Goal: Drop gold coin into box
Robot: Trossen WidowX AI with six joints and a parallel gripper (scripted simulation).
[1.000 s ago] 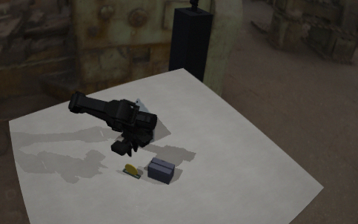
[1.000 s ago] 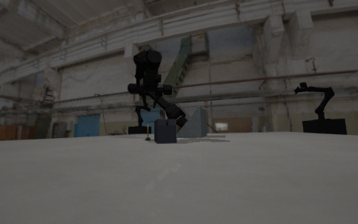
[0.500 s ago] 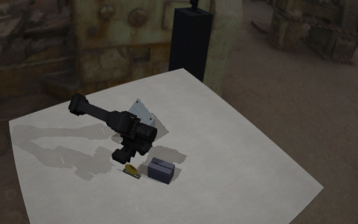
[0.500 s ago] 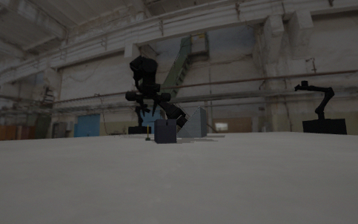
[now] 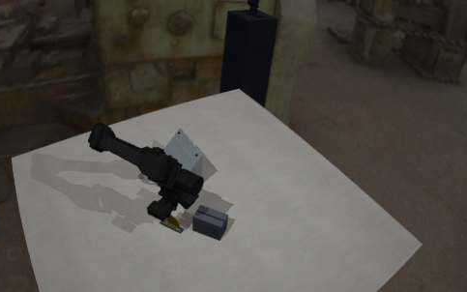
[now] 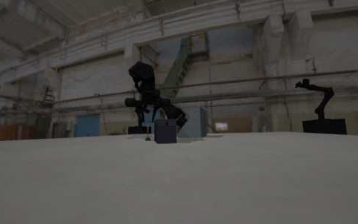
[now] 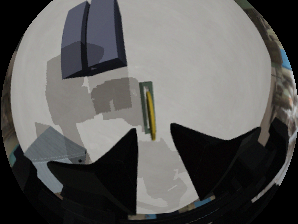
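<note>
The gold coin [image 5: 172, 222] [image 6: 148, 130] [image 7: 151, 112] stands upright on its edge in the dark-green holder [image 5: 180, 230] [image 6: 148, 139] [image 7: 145, 85]. The grey box [image 5: 209, 226] [image 6: 165, 133] [image 7: 107, 35] stands close beside it, closed, with a narrow dark slot [image 7: 86, 40] along its lid. My gripper [image 6: 148, 119] [image 7: 153, 130] is open and empty, pointing down above the coin. In the wrist view its two black fingertips lie left and right of the coin's near end, with free space on both sides. In the top view the arm partly hides the fingers.
A light grey-blue wedge-shaped block [image 5: 185, 149] [image 6: 199, 124] [image 7: 50, 145] stands on the pale table [image 5: 312, 218] by the arm's base. The box is ahead and to the left in the wrist view. Another black arm [image 6: 326, 100] stands on a dark pedestal in the background.
</note>
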